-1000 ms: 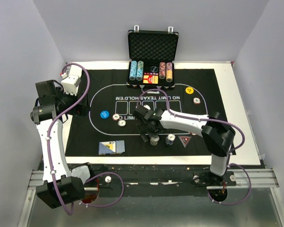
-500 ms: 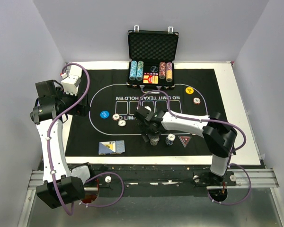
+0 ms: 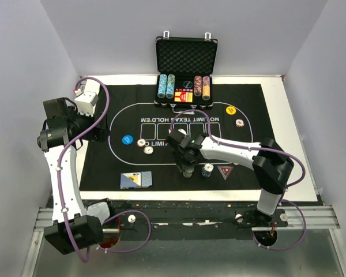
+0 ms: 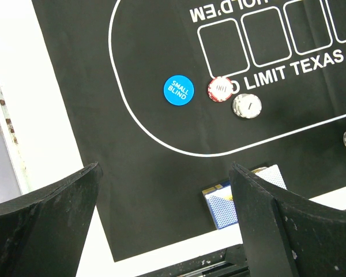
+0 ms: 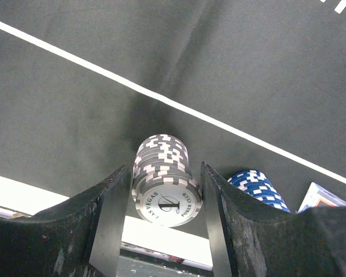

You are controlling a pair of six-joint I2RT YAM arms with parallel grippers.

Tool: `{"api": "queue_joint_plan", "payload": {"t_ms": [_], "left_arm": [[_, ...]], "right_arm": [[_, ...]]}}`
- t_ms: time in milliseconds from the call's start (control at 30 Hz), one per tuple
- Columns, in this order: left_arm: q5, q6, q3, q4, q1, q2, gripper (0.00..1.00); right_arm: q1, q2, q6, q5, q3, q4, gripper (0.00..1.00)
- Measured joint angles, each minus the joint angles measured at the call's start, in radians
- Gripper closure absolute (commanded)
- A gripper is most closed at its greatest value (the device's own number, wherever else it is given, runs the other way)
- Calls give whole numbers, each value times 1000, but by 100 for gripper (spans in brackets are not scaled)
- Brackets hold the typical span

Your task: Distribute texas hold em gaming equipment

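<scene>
Your right hand [image 5: 166, 176] is closing around the grey chip stack [image 5: 167, 205] at the front edge of the mat [image 3: 101, 170], beside a blue stack [image 5: 255, 186] — the small-blind button [image 4: 178, 90] and cards [image 4: 222, 208] are out, but the case [image 3: 186, 55] holds long chip rows, so you're likely about midway.

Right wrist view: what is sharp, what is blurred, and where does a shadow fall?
Right wrist view: the grey chip stack is sharp; a soft shadow darkens the mat just behind it; the right pincer's fingers, near the lens, look dim and slightly blurred.
</scene>
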Motion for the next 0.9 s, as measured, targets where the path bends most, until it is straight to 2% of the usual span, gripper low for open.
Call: {"api": "queue_joint_plan", "payload": {"t_ms": [333,600,900], "left_arm": [[-1,1,0,0,0,-6,1],[-3,4,0,0,0,-6,1],[-3,4,0,0,0,-6,1]], "right_arm": [[0,-1,3,-1,-7,-13,40],[0,-1,8,-4,-13,-16,52],[0,-3,8,-3,6,-38,56]]}}
